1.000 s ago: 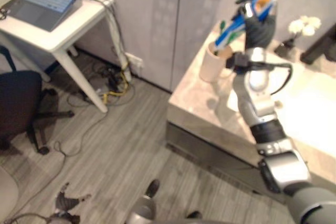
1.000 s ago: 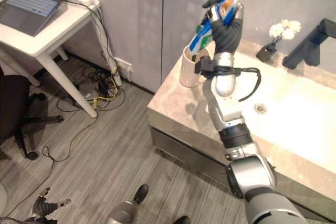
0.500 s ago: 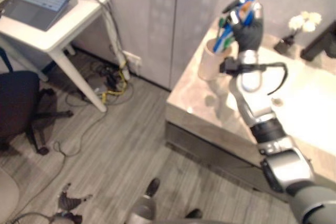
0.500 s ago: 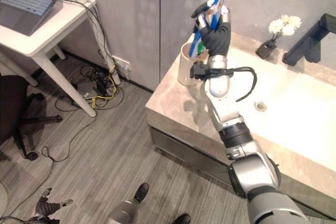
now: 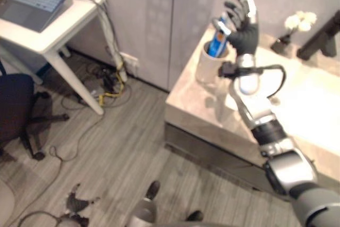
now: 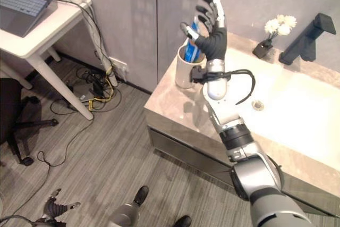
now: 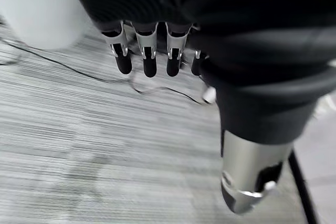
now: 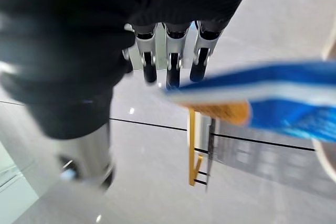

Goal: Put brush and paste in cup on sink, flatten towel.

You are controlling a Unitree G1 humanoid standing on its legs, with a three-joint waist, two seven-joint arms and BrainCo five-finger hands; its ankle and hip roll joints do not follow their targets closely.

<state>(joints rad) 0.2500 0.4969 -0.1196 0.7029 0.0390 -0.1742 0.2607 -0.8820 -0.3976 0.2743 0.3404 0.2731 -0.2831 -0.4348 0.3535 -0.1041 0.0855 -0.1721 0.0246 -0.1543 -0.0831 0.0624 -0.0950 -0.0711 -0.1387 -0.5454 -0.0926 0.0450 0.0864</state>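
Right hand hangs just above the cup, fingers spread, holding nothing. Blue paste tube stands inside the cup.

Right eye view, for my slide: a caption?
Right hand open above the cup holding the toothpaste on the sink counter.

my right hand: shiny silver metal fingers, dark ribbed cover | cup: smooth matt cream | paste tube: glossy blue plastic | sink top: shiny polished stone | floor: grey wood look, matt
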